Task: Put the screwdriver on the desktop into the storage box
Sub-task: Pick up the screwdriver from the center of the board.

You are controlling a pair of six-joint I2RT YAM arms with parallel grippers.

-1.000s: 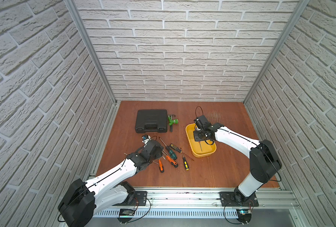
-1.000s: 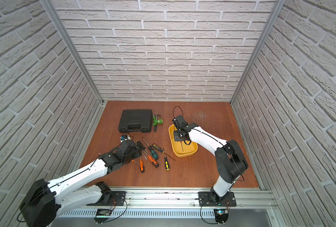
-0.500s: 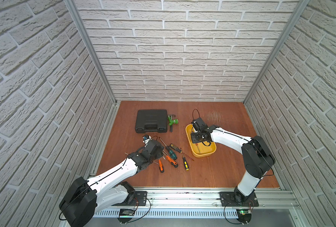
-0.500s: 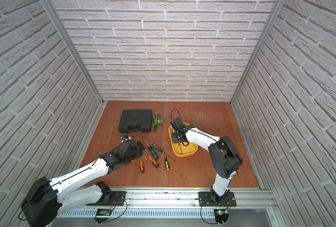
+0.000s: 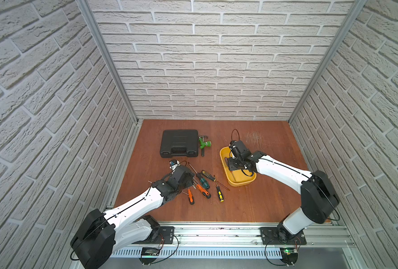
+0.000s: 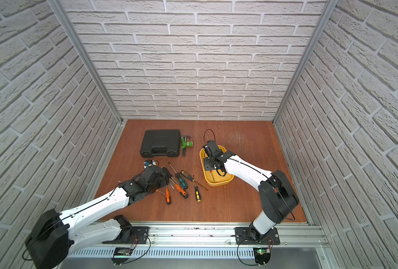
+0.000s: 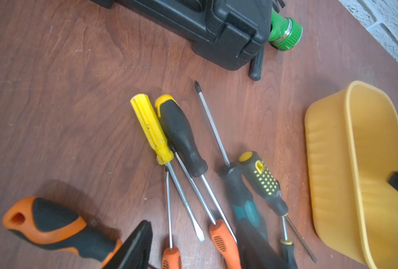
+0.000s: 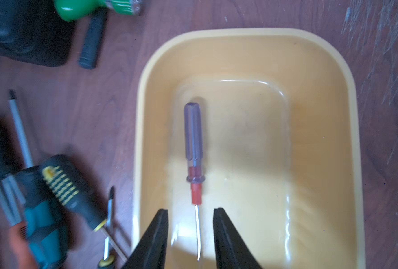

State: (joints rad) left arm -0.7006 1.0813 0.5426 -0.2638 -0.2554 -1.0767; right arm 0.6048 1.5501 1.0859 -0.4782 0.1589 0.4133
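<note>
The yellow storage box [image 8: 244,37] stands right of centre on the desktop [image 5: 251,205]. A purple-handled screwdriver [image 8: 193,130] lies flat on its floor, shaft toward my right gripper [image 8: 190,210]. That gripper hangs open just above the box [image 5: 237,184], touching nothing. Several more screwdrivers lie in a loose pile on the wood: a yellow one [image 7: 150,128], a black one [image 7: 181,137], orange-handled ones [image 5: 204,191] and a teal one [image 5: 204,181]. My left gripper [image 7: 193,226] hovers low over this pile, open, with two orange handles below the gap.
A black hard-shell tool case [image 5: 179,143] lies at the back left. A green hose nozzle [image 5: 204,143] and a hammer lie beside it. Brick walls close in three sides. A small blue-and-white part [image 5: 173,164] sits behind the left wrist.
My right gripper has opened, and the purple screwdriver now lies loose in the storage box. The right wrist shifted slightly toward the box's near end. The left arm has barely moved.
</note>
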